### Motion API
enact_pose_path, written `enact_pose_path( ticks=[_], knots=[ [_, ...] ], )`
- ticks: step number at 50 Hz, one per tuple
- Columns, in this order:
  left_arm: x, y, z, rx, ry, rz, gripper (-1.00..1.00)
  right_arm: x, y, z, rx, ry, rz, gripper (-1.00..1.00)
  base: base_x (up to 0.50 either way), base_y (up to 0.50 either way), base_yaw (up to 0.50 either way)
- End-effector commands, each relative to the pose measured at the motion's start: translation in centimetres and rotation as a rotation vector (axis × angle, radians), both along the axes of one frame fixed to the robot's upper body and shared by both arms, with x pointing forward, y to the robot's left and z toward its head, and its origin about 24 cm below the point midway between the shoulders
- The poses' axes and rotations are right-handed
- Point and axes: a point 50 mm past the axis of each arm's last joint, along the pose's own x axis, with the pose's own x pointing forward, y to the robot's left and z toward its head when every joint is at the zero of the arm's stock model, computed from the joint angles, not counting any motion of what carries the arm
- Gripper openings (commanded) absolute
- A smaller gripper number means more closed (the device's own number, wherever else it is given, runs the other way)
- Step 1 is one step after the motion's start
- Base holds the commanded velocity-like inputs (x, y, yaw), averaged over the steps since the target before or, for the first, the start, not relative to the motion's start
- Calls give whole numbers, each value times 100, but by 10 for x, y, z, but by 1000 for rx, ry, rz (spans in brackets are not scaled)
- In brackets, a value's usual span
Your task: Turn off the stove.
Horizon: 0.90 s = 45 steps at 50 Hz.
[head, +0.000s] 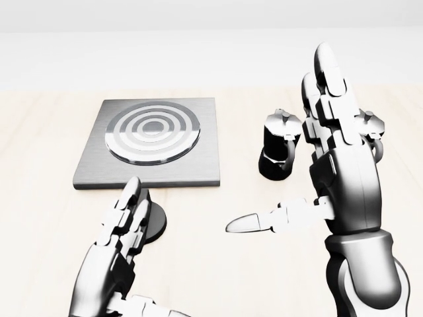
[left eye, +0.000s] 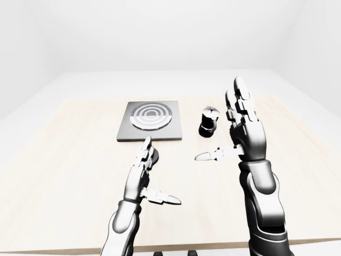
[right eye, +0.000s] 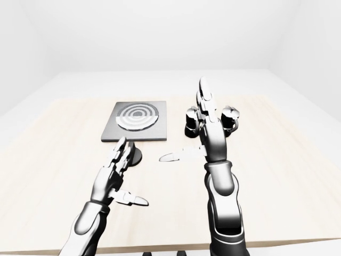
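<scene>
The stove is a grey square plate with a ringed burner, left of centre in the head view. Just below it stands its black knob. My left hand is open, its fingertips lying over the knob's left half and hiding its handle; whether they touch it I cannot tell. My right hand is raised and open at the right, fingers pointing up, thumb stretched left, holding nothing.
A black moka pot stands right of the plate, beside my right hand. A second pot is mostly hidden behind that hand. All rest on a light wooden table, white floor beyond.
</scene>
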Motion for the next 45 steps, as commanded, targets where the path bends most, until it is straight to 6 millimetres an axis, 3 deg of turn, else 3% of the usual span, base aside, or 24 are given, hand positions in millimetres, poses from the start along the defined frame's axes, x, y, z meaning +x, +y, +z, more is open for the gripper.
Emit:
enact_pose_path(
  ticks=[1,6,12,45],
  knots=[
    [-1,-1,-2,19,6,-6,100,0,0,-1,1,2,0,100,0,0,0],
    [-1,-2,-6,34,21,-9,100,0,0,0,2,1,1,100,0,0,0],
    [-1,-4,-28,113,102,-11,100,0,0,0,2,-3,1,100,0,0,0],
    [2,-3,-30,125,107,-11,100,-1,1,1,3,-6,4,100,0,0,0]
  ],
)
